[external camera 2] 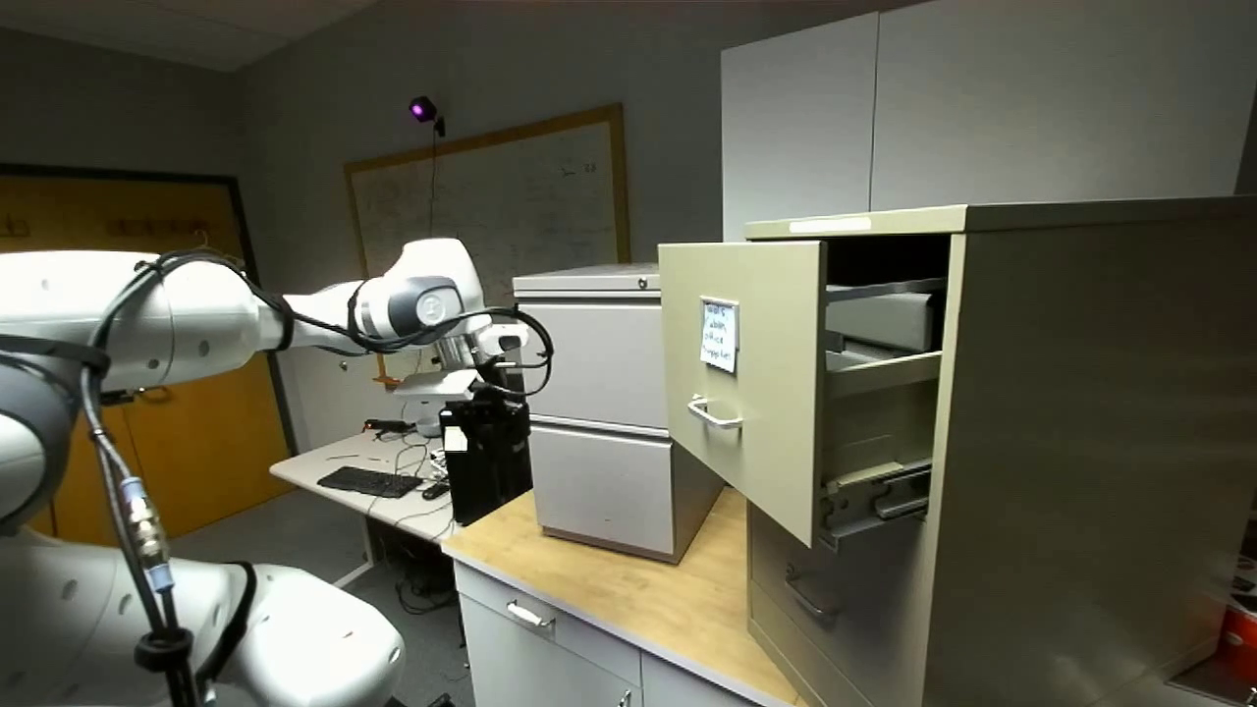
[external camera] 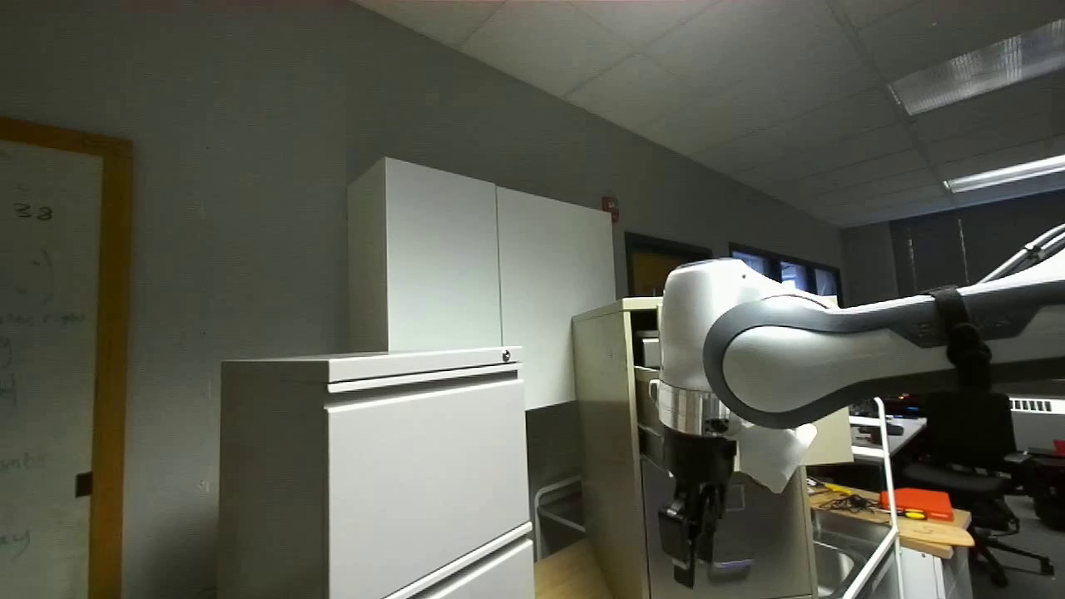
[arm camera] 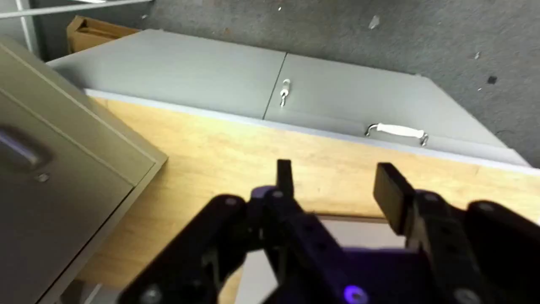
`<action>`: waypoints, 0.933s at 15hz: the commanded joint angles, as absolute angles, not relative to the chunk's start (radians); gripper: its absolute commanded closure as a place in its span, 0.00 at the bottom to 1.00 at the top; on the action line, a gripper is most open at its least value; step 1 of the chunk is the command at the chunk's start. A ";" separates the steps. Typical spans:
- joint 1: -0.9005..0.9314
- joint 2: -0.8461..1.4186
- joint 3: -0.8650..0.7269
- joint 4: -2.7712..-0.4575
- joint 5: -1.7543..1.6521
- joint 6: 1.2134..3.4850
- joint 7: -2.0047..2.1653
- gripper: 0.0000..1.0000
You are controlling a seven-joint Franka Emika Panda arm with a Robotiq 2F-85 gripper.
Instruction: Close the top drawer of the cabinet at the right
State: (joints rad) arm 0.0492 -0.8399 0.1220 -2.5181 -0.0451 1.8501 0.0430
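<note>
Top drawer stands well out of the tan filing cabinet, which sits on the desk. Jaws are parted, holding nothing, clear of the drawer. Likely failure modes: pressing near one edge of the drawer may twist it on its slide rail and jam it; parted jaws may catch the handle; too hard a shove may shift the cabinet.
</note>
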 commanded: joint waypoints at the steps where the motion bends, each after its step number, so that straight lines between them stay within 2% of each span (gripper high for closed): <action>1: -0.008 -0.908 0.130 -2.528 -0.165 1.928 0.083 0.76; 4: -0.057 -0.956 0.127 -2.548 -0.261 2.014 0.115 0.98; 14: -0.315 -0.937 0.120 -2.567 -0.438 2.453 0.299 1.00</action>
